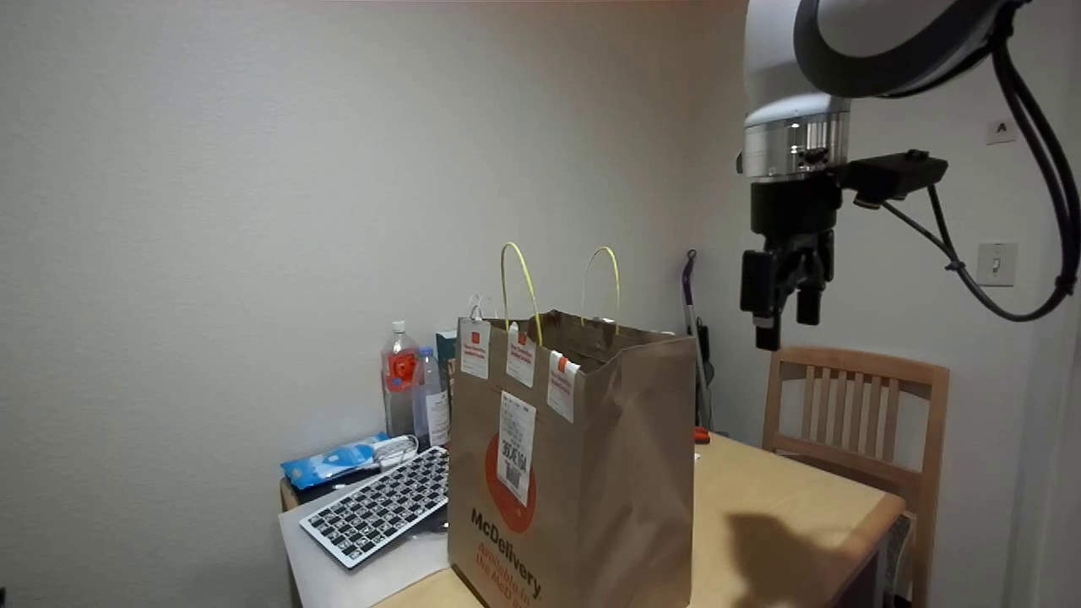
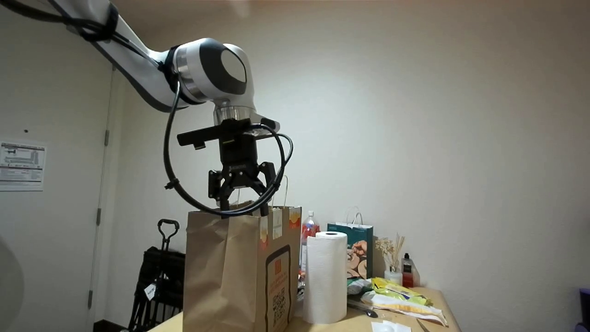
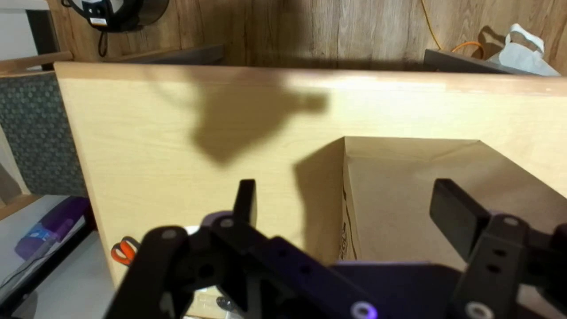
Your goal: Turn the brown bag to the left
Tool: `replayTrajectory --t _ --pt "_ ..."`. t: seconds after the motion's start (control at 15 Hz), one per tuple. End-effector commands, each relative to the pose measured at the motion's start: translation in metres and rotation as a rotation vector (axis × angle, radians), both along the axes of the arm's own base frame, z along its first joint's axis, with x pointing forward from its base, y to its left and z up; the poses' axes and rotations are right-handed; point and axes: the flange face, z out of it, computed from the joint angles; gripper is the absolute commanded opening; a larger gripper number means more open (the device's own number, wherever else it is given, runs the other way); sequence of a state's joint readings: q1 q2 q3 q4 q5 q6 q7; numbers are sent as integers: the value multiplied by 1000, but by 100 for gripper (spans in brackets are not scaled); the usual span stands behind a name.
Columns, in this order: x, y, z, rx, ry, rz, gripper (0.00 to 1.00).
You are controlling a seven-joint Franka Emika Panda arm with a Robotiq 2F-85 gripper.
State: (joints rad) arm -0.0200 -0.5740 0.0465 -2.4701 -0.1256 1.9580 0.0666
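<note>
Pale walls (image 1: 253, 169) rise behind my wood-grain tabletop (image 3: 137, 177), and there, close to the long edge, stands the brown bag (image 1: 549, 456), upright and boxy, a strip of wood between base and edge. Its mouth gapes: I see inner paper, but what lies deeper I can't tell. Over by the wall, a white pot (image 2: 393, 277) holds dried stalks (image 2: 384, 246), and a green bag (image 2: 359, 246) hides its contents. Now my gripper (image 2: 244, 212): released, fingers (image 3: 242, 199) spread wide, hanging above the tabletop, apart from the brown bag. Wood stretches from the bag toward the short edge, a blurred shadow (image 3: 248, 115) across it, out to orange-handled scissors (image 3: 125, 251) right by that edge. Kraft sides look creased and buckled, yellowish loop handles (image 1: 529, 285) arch up, white stickers (image 1: 516, 431) cling to one face, and a towel roll (image 2: 325, 276) stands near, a smooth white cylinder.
</note>
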Motion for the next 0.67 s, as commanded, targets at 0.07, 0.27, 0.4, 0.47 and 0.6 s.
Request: replayTrajectory --t 0.07,0.27,0.4,0.47,0.6 --pt "54 16 35 -1 -92 -5 100" --pt "85 24 65 -1 -158 -37 100" --pt "70 22 62 6 -146 -20 100" --pt "76 23 67 8 -152 -21 100" --pt "77 23 64 8 -147 -22 100"
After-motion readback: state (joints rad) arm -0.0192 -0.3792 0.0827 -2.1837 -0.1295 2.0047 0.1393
